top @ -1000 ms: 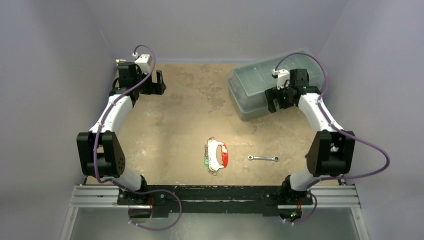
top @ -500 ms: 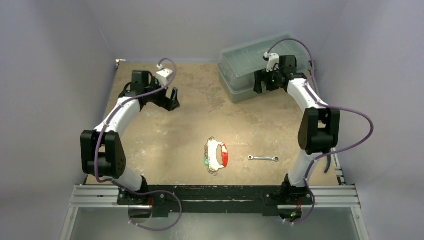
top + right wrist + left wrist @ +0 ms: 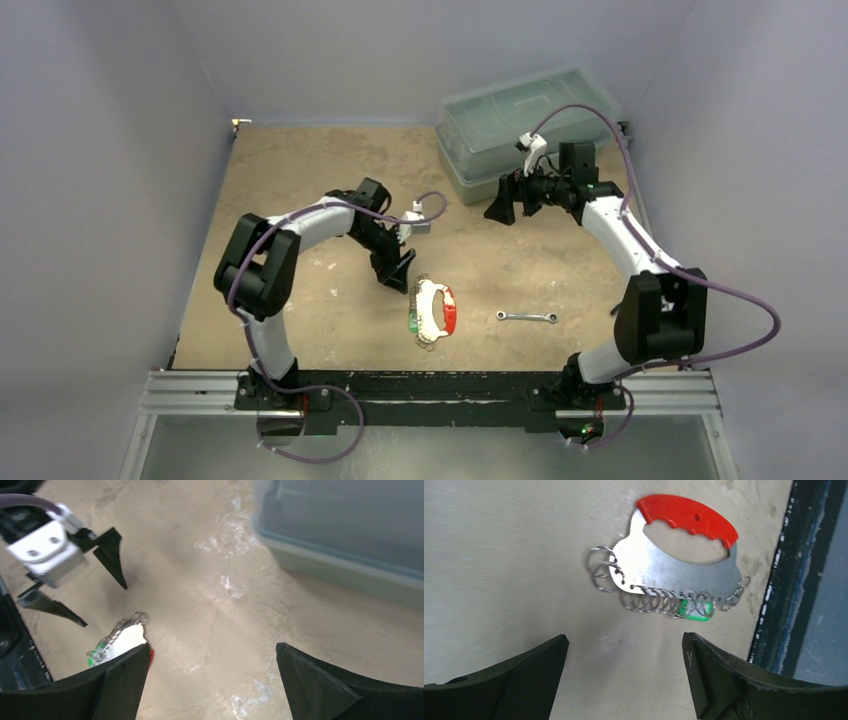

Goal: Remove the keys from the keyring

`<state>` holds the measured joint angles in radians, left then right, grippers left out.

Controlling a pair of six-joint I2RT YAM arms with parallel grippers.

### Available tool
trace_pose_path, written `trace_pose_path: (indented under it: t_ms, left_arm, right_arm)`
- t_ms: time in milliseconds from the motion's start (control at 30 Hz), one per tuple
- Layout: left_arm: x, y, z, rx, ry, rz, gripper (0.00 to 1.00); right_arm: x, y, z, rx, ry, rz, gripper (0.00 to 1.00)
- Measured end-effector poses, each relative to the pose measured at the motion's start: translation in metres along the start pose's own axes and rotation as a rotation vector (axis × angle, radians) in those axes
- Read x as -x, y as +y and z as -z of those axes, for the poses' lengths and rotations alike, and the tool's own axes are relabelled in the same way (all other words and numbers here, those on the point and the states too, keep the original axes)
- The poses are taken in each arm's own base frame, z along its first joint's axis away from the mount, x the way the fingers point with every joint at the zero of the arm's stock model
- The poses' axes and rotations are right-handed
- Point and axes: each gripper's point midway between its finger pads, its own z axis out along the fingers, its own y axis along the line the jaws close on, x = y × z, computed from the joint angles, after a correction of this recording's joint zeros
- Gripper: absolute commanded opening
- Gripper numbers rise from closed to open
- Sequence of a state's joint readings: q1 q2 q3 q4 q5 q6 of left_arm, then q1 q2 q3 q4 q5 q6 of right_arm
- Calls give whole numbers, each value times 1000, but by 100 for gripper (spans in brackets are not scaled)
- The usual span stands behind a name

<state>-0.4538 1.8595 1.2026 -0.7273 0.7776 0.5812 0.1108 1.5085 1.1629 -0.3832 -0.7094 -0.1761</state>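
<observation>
The keyring [image 3: 432, 311] lies flat near the table's front middle: a pale metal loop [image 3: 674, 572] with a red section [image 3: 689, 515]. Small metal rings [image 3: 654, 601] fringe its edge, one with a green piece [image 3: 696, 611]. My left gripper [image 3: 397, 270] hovers just left of and behind it, open [image 3: 625, 640], with bare table between the fingers. My right gripper [image 3: 500, 205] hangs open [image 3: 213, 647] in front of the bin, well behind the keyring [image 3: 120, 637], holding nothing.
A clear lidded plastic bin [image 3: 525, 120] stands at the back right [image 3: 340, 530]. A slim silver wrench [image 3: 527, 317] lies right of the keyring. The black base rail [image 3: 804, 580] runs along the near table edge.
The left arm has swung from the back left corner to just beside the keyring. The right gripper has come off the bin toward the middle. The bin now sits farther back.
</observation>
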Motion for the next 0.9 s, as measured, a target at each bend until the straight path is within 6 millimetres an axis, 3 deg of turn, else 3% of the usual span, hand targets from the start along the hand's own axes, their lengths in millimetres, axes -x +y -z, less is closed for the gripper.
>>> trace_pose_path:
  t_ms: [167,400,500,600,700,833,900]
  left_arm:
    - [-19,-22,-9,-118,13,113,74]
    - [-26,-51,-21,-215,-69,380,74]
    - [-25,-54,-24,-200,-117,466,71]
    - [-23,-53,-27,-167,-173,541,62]
    - [-21,-47,-32,-134,-224,609,52]
    - [-13,-42,-41,-116,-292,660,49]
    - [-4,-39,-47,-119,-325,670,48]
  right_arm:
    - [-37,19,-4,94,48,-75,87]
    - [-73,49,-26,223,146,-165,72]
    - [-92,70,-36,277,199,-191,63]
    - [-112,88,-46,324,268,-215,56]
    - [-126,99,-57,358,317,-228,48]
    - [-145,110,-68,389,383,-244,40]
    - [-158,115,-74,402,425,-256,24]
